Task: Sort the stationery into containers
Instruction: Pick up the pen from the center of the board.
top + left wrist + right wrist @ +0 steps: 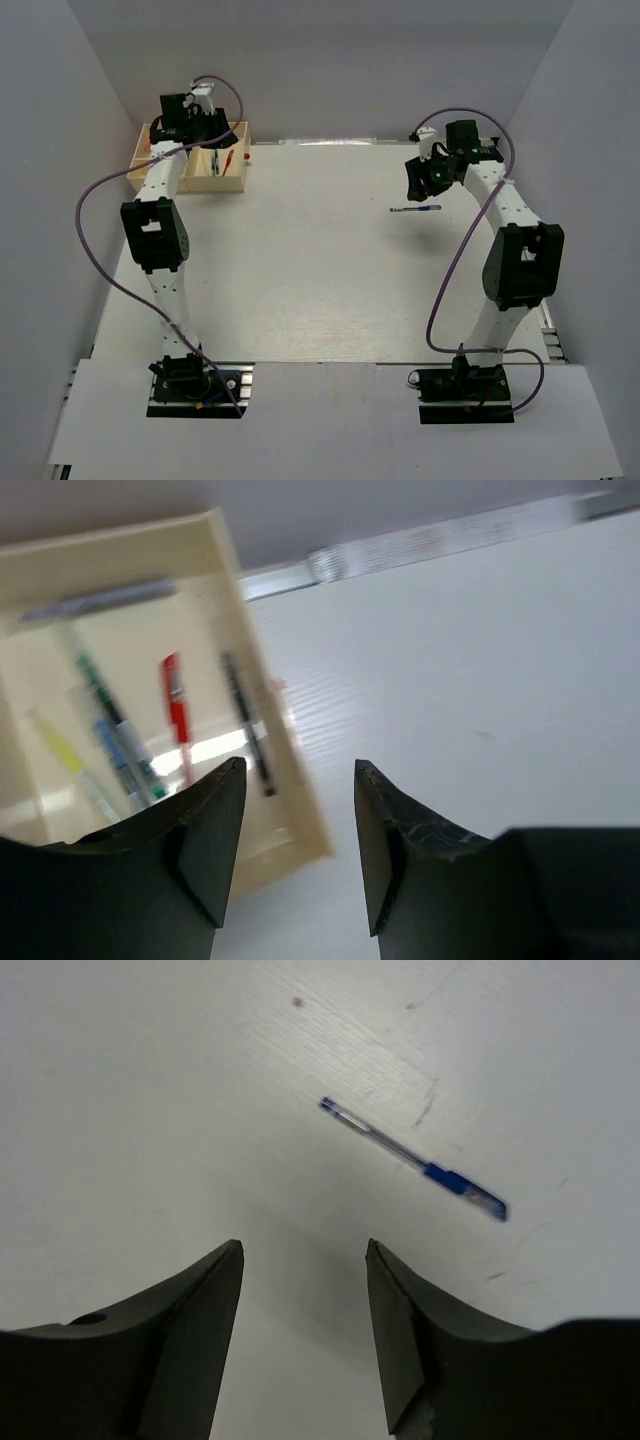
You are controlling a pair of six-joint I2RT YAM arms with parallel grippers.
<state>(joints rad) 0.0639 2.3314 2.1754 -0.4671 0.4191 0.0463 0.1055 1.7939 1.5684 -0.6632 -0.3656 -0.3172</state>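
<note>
Grey walls close in a white counter [300, 290], and we see little lying on it. The right arm [505, 235] reaches to the far right side. The left arm [160, 230] stretches to the far left corner, over the tray [215, 184]. That tray [120, 545] already holds several pens, among them a red pen [177, 715] and a dark pen [245, 725] lying side by side near its right wall. The left jaws hang over the tray's near right corner, parted, with nothing between them.

The one loose piece we find is the blue pen [415, 209], flat on the bare counter and well apart from the tray. From above, its long axis runs nearly left to right. The right arm is by far the nearer, and its jaws hover over the counter, spread and empty. In the wrist view the blue pen [413, 1158] lies ahead of the gap and a little to the right, slanting across the view, not between the jaws. We judge the coming move needs the jaws to go forward and down, with the wrist turned so they close across the barrel, not along it.
</note>
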